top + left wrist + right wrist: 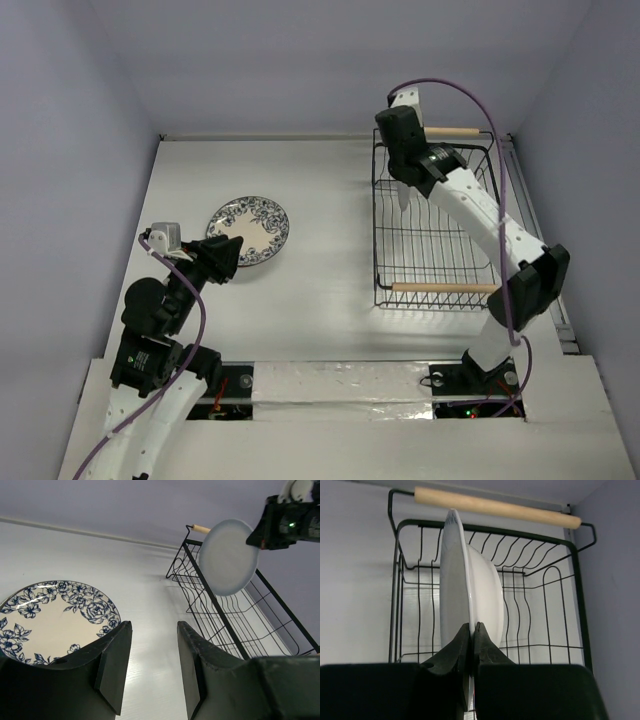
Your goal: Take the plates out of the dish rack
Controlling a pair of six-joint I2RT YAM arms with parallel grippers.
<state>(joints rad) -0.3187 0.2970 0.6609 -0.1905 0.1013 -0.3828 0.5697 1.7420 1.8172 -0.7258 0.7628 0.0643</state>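
Pinching a smooth round white plate over the black wire rack

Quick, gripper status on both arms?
Left gripper: open, holding nothing, floral plate lying beyond it.
Right gripper: shut on the white plate, gripping its rim.

table open between floral plate and rack, handle perhaps obstructing

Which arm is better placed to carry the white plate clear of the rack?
Right. The right gripper is shut on the white plate, upright over the dish rack. The left gripper is open beside the floral plate, far from the rack.
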